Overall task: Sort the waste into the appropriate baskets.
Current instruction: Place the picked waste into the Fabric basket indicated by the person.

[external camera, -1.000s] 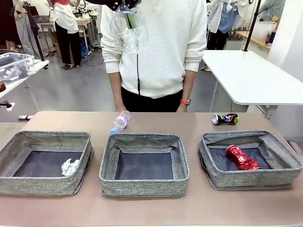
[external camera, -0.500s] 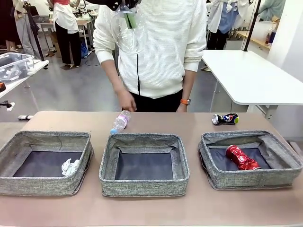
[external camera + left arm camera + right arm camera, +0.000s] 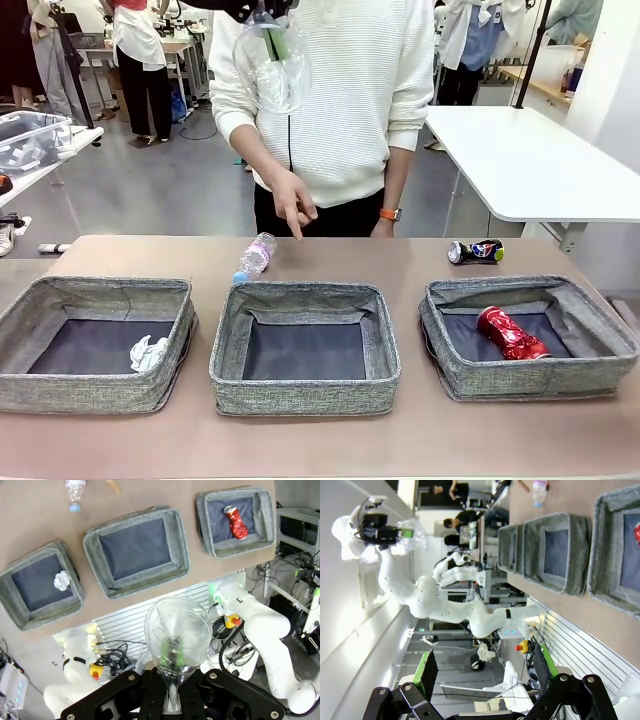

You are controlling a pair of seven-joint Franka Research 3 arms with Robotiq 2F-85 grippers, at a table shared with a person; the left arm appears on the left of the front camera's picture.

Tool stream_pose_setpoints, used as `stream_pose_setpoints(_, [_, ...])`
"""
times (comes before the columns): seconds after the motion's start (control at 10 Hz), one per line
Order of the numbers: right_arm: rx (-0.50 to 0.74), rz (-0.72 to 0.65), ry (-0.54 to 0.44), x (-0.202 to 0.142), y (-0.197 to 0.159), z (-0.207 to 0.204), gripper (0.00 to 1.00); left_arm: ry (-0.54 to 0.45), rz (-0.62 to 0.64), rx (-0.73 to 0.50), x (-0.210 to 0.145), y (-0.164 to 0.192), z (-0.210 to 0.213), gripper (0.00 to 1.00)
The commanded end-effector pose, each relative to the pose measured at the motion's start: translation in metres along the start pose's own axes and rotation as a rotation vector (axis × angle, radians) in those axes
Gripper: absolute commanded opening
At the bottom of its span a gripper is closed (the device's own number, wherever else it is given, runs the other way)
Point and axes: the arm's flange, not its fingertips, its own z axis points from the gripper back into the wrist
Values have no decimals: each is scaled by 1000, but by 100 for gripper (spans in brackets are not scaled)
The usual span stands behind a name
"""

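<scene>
Pinching the clear crushed plastic cup [image 3: 176, 630] in the left gripper [image 3: 172, 680], with the claw pressed together on the cup's narrow crumpled end and the wide part pointing away from the wrist. Hanging high in the front view, close to the top edge, in front of the person's white sweater [image 3: 350, 90].

Right gripper [image 3: 485, 672] spread wide, its green pads [image 3: 427, 671] well apart.

Over the far edge of the table [image 3: 420, 440], the person's hand [image 3: 293, 205] lowered, with one finger pointing down. Near it but apart, the clear blue-capped plastic bottle [image 3: 256, 256], lying on the table just behind the middle basket [image 3: 305, 392], cap towards the basket's far left corner.

On the table behind the right basket [image 3: 530, 378], lying on its side, the crushed dark-blue can [image 3: 475, 251].

Inside the right basket, flat on the dark bottom, the crushed red can [image 3: 511, 334].

Inside the left basket [image 3: 90, 392], near its right wall, the crumpled white paper ball [image 3: 150, 353].

Three baskets standing in one row along the near side of the table, each apart from the next.
</scene>
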Motion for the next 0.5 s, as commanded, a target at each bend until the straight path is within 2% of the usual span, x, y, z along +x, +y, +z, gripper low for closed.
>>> stream_pose_setpoints(0.0, [9,12,-11,1,2,-2,100,-4,13,15,-6,2,0,1])
stream_pose_setpoints(0.4, [9,12,-11,1,2,-2,100,-4,13,15,-6,2,0,1])
